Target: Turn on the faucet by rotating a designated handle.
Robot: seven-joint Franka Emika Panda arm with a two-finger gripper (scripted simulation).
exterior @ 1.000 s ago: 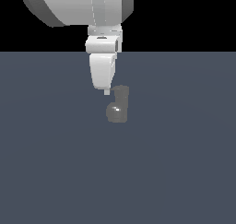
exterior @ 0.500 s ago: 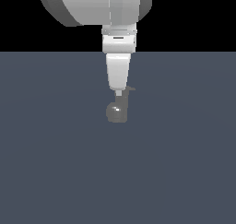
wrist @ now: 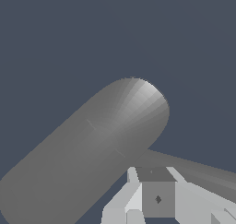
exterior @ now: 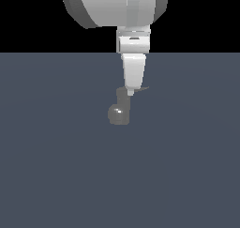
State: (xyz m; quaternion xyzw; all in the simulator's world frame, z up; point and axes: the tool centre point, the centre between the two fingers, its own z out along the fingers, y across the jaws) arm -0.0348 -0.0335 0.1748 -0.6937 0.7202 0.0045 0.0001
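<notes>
The faucet [exterior: 119, 110] stands near the middle of the dark grey floor [exterior: 56, 166] — glossy bulb low, short column above. Its handle [exterior: 142, 88] juts toward the exterior view's right, right beside the white gripper [exterior: 132, 92] that hangs over the column's top (jaw opening cannot be told). No writing or labels are visible.

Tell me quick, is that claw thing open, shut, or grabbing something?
Gripper: cannot tell if open or shut; its tip sits at the faucet handle.
</notes>
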